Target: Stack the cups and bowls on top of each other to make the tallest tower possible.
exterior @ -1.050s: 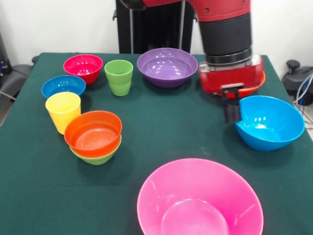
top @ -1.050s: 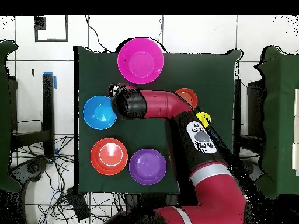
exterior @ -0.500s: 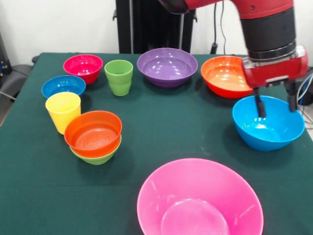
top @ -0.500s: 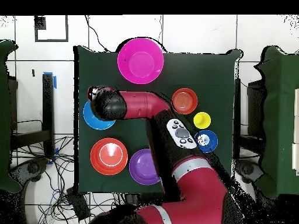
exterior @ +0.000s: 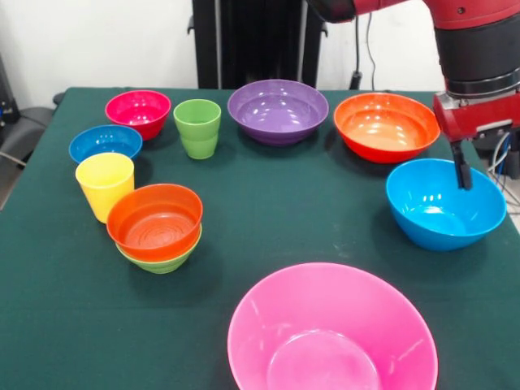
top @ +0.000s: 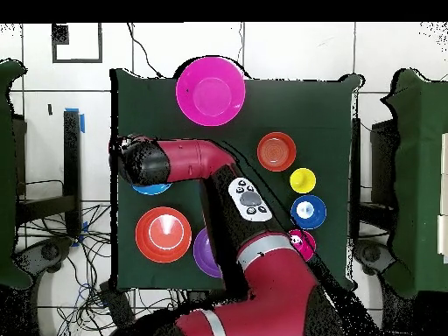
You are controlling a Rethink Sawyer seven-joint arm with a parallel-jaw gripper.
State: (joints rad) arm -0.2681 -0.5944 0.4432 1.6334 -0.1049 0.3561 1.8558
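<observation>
From the front I see one dark finger (exterior: pixel 462 165) of the gripper (exterior: pixel 479 166) dipping inside the light blue bowl (exterior: pixel 445 203) and the other at the picture's right edge, spread wide apart. The large pink bowl (exterior: pixel 331 331) loses its near rim to the bottom edge. Overhead, my arm (top: pixel 188 162) covers most of that blue bowl, part of the purple bowl (top: pixel 203 252), and the green cup entirely.

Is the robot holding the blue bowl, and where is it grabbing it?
No. One finger hangs inside the large light blue bowl near its far rim; the other is at the picture's right edge, wide apart from it, so no grip shows.
</observation>
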